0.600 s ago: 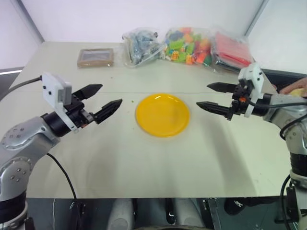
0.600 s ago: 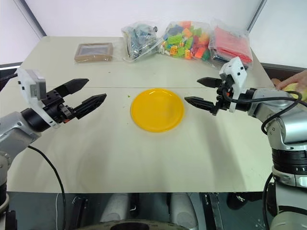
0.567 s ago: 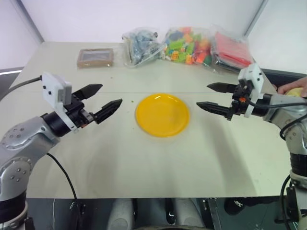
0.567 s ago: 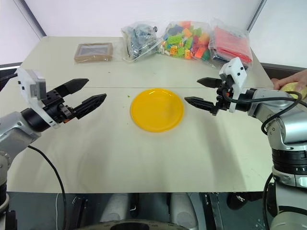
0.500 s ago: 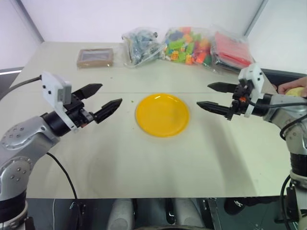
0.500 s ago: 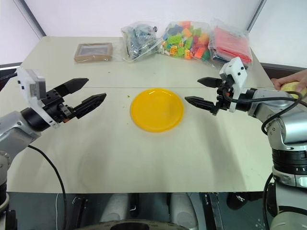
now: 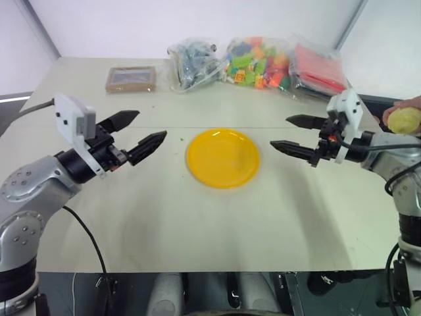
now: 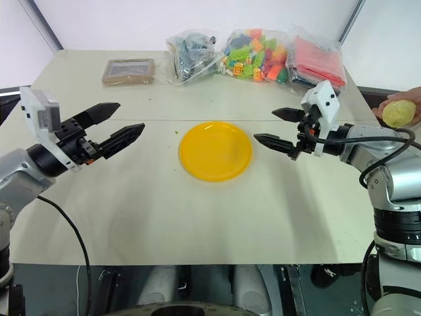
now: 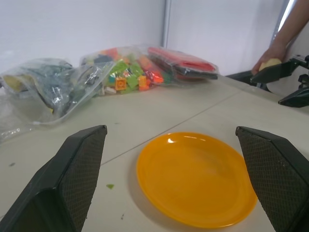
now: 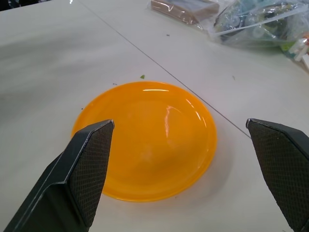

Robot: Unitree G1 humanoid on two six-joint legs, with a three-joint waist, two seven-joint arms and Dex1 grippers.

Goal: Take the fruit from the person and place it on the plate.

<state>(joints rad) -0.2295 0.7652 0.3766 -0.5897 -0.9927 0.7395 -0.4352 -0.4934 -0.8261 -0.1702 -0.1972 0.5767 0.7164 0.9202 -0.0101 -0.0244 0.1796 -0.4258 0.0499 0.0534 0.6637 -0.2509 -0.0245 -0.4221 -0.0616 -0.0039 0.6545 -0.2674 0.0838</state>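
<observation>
The yellow-orange plate [image 7: 222, 157] lies bare in the middle of the table. At the far right edge the person's hand [image 8: 409, 100] holds the pale yellow-green fruit [image 8: 399, 113] up above the table, behind my right arm. My right gripper [image 7: 289, 135] hovers open just right of the plate, pointing at it, with nothing between its fingers. On the plate's left my left gripper [image 7: 143, 131] hovers open and empty too. In the left wrist view the fruit [image 9: 269, 64] shows beyond the plate [image 9: 195, 178], in the person's fingers.
Clear bags of colourful toy blocks [image 7: 258, 62], grey parts [image 7: 192, 64] and red pieces [image 7: 318, 68] line the table's far edge. A small brown box [image 7: 131, 78] lies at the far left. The table's front edge runs below both arms.
The person's hand has raised the fruit higher at the right edge, so it shows fully now. My left gripper has lifted slightly. The right gripper has kept still.
</observation>
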